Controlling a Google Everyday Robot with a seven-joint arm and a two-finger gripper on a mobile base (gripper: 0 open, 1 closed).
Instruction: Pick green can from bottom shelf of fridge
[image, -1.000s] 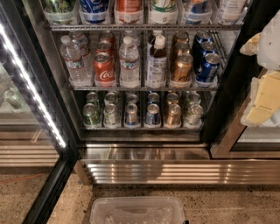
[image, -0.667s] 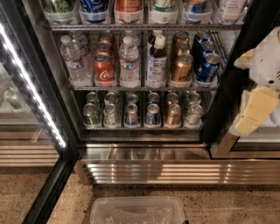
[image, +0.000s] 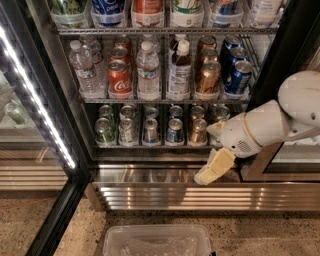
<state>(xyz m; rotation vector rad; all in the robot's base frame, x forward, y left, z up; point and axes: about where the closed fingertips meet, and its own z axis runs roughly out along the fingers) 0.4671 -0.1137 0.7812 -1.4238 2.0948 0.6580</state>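
Since the earlier frame the arm has swung in from the right edge and dropped. The claw (image: 216, 152) now sits low at the right end of the fridge (image: 280, 55) opening, level with the bottom shelf (image: 150, 145) and overlapping the ribbed steel base (image: 150, 197).

The claw is open. Nothing shows in it.

The green can (image: 104, 131) is upright at the front of the leftmost lane of that surface, well apart from the claw. Between them, left to right across the row: a pale can (image: 127, 131), two blue cans (image: 174, 131), a gold-brown can (image: 199, 131).

Step, as I read it: the approach is underway and the reach isn't lined up yet. No contact with the target.

Next move needs:
- traverse left along the front of the row to the leftmost lane
- come up off the base to can height
- go in straight along the lane, since the neighbours sit just beside the target

The LED strip (image: 37, 107) and the door frame are close on the left, so side clearance looks limited there. A clear plastic bin (image: 155, 239) sits on the floor near the camera, out of the reach path.
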